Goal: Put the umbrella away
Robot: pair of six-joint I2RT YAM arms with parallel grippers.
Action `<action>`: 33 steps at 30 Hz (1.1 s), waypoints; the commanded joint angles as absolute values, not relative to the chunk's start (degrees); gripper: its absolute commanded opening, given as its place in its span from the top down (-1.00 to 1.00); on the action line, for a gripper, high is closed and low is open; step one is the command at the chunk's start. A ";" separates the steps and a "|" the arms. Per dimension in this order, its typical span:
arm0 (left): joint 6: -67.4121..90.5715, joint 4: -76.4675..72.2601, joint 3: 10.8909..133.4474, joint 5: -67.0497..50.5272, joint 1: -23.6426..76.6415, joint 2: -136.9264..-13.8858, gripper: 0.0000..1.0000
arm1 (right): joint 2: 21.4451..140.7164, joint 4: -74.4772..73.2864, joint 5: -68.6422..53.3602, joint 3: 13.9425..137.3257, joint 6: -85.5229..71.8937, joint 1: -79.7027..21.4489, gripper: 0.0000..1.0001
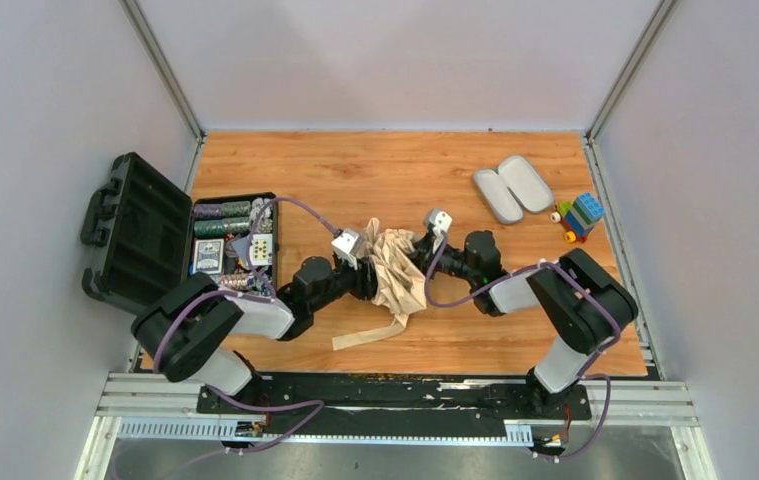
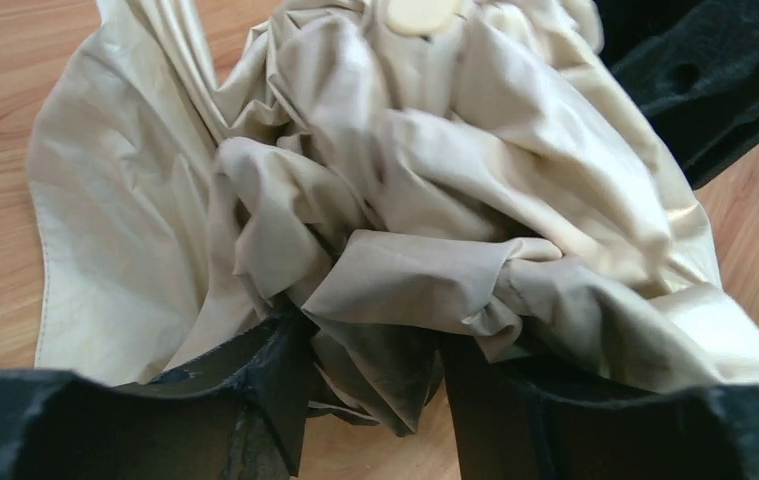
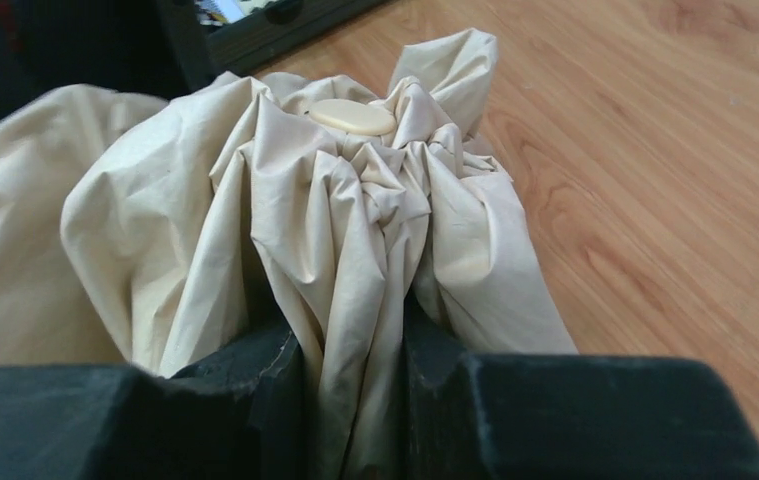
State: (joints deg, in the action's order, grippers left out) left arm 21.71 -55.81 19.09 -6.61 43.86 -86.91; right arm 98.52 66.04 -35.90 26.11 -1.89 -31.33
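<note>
The beige umbrella (image 1: 400,272) lies crumpled in the middle of the wooden table, and its strap tab (image 1: 365,335) trails toward the near edge. My left gripper (image 1: 373,272) is open at its left side and my right gripper (image 1: 418,255) holds its right side. In the left wrist view the left gripper (image 2: 365,380) has a bunch of the fabric (image 2: 405,180) between its jaws. In the right wrist view the right gripper (image 3: 355,390) pinches a fold of the fabric (image 3: 255,200) below a pale round cap (image 3: 352,116). The shaft is hidden.
An open black case (image 1: 235,240) with poker chips and cards stands at the left, its lid (image 1: 135,230) tilted back. A lilac-grey oval hard case (image 1: 512,187) lies open at the back right, and toy bricks (image 1: 580,215) sit beside it.
</note>
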 commanded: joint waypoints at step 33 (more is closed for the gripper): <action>29.46 3.34 33.24 5.59 59.37 -58.47 -0.75 | 112.49 -43.86 -20.35 88.03 -16.26 -25.43 1.00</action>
